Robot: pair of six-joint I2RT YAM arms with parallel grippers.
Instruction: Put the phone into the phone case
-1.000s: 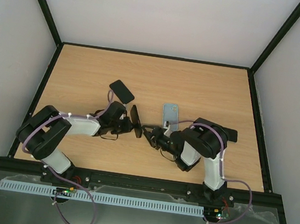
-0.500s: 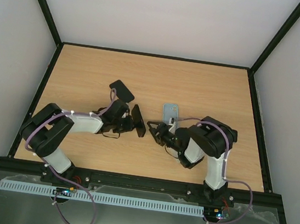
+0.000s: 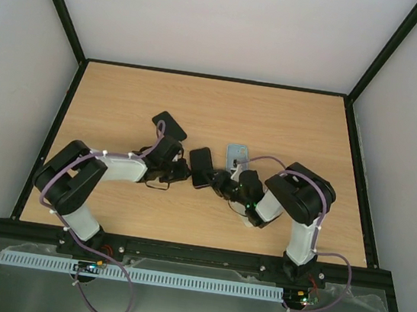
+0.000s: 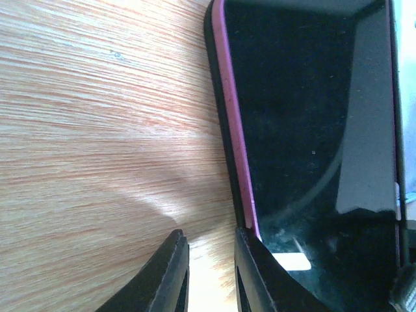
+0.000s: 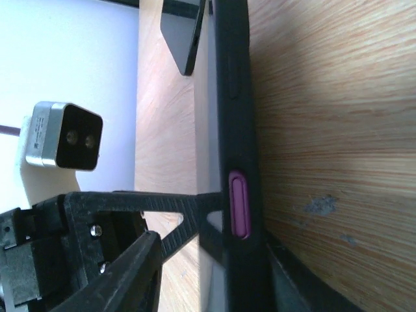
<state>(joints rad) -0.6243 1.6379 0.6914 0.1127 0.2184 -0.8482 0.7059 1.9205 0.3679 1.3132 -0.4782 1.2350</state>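
Right end effector (image 3: 218, 179) has reached the phone (image 3: 201, 167).

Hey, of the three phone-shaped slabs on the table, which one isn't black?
The pale silvery slab, right of centre. The other two are dark: the pink-trimmed black slab just left of it, and the far black slab further back on the left.

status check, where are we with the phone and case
Left gripper slightly open at corner of phone. Right gripper open, straddling its edge. Phone looks seated in black case between them. Pale card close by, not blocking.
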